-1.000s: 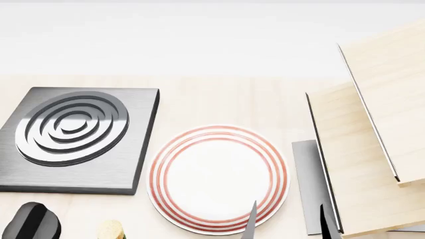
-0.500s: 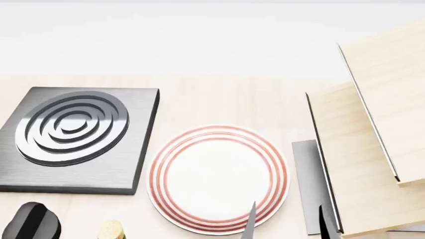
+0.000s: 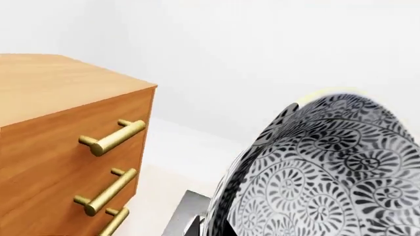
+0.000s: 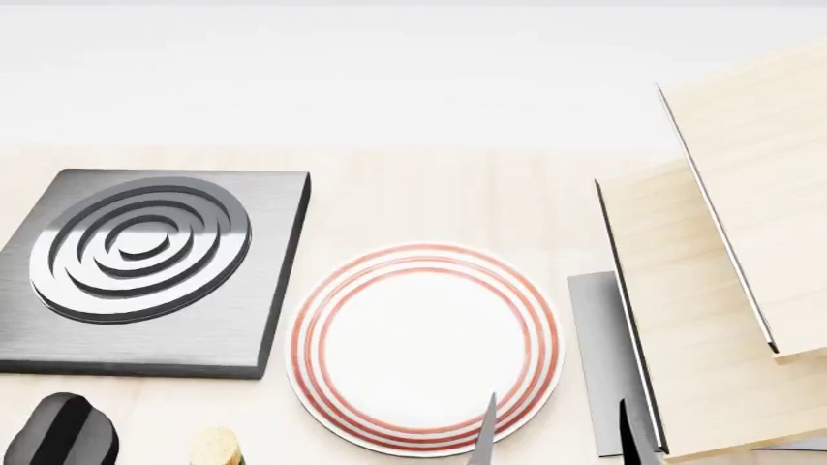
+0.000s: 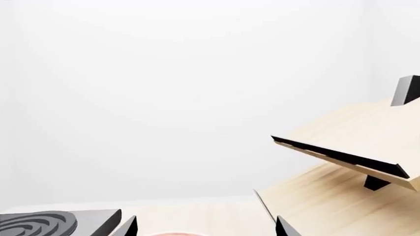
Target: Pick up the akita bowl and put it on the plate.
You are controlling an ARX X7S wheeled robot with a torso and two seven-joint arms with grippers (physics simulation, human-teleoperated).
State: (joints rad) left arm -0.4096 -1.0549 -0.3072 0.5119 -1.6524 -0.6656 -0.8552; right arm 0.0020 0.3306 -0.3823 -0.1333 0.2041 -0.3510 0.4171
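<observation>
One plate (image 4: 425,349) lies flat on the pale wooden desk (image 4: 427,199), round, smooth and white, with several thin concentric red rings near its rim, and nothing rests on it. To its left, just beside it, sits one square stove burner (image 4: 149,271) of brushed dark grey metal with raised concentric rings. To the right stands a light wooden rack (image 4: 723,291) of two slanted boards with dark edges, and a flat grey metal sheet (image 4: 597,363) lies at its foot, close to the plate's right edge.

One akita bowl (image 3: 328,172) fills much of the left wrist view: deep, round, glossy ceramic, covered in a dense dark floral pattern on white, with a pale rim. It is tilted on its side, very close to the camera. A strip of grey metal shows just beside its edge; the left claw grips the bowl. Beyond it stands one orange-brown wooden cabinet (image 3: 66,142) with three brass bar handles (image 3: 111,138).

The right claw (image 4: 556,431) shows in the head view as two thin dark fingers (image 4: 487,431) at the near edge, set well apart with nothing between them, one over the plate's near rim. At the near left sit a rounded black shape (image 4: 58,431) and a small yellowish object (image 4: 216,448), both cut off.
</observation>
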